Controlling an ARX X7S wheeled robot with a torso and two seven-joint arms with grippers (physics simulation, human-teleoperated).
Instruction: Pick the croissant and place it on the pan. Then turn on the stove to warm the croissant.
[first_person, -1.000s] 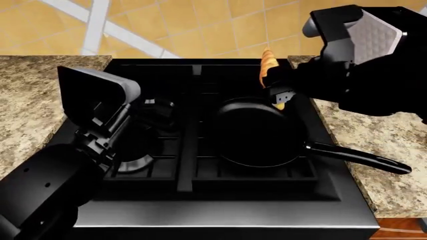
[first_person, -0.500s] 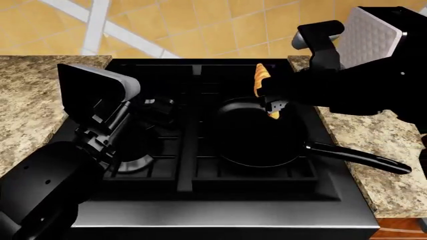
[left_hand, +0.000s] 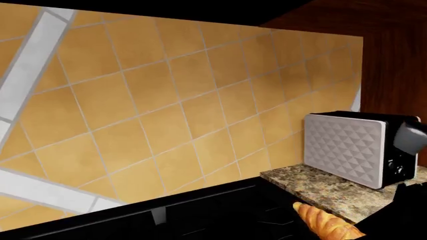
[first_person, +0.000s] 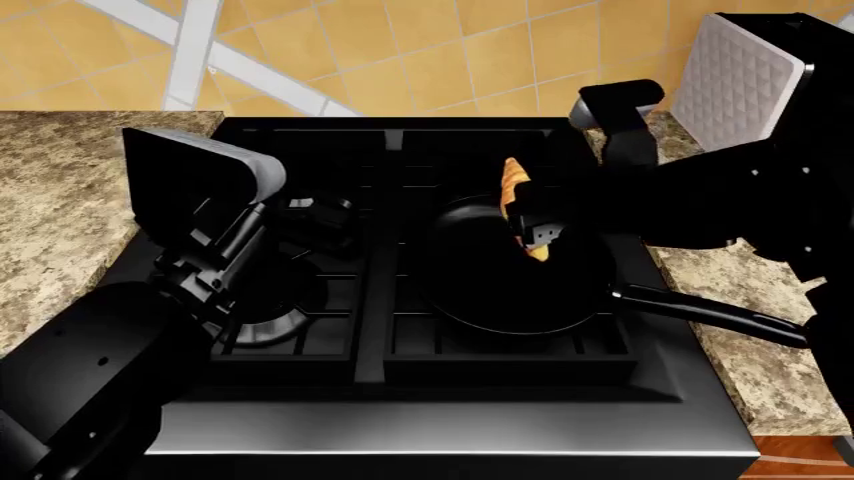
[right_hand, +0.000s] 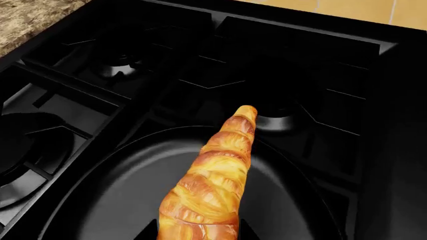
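The croissant (first_person: 513, 186) hangs almost upright in my right gripper (first_person: 539, 230), which is shut on its lower half, above the far side of the black pan (first_person: 494, 290). The right wrist view shows the croissant (right_hand: 215, 180) reaching out from the right gripper (right_hand: 199, 236) over the pan's bowl (right_hand: 113, 200). The pan rests on the right front burner of the stove (first_person: 376, 300), handle (first_person: 714, 316) pointing right. My left gripper (first_person: 315, 214) hovers over the left burners; its jaws are too dark to read. The left wrist view catches one end of the croissant (left_hand: 327, 225).
A black-and-white toaster (first_person: 741, 75) stands at the back right on the granite counter (first_person: 767, 280); it is the same toaster (left_hand: 347, 147) in the left wrist view. Granite counter (first_person: 54, 200) also flanks the stove's left side. A tiled wall rises behind.
My right gripper has carried the croissant leftward and down, from over the stove's back right edge to above the pan's far rim. The left arm has barely moved.
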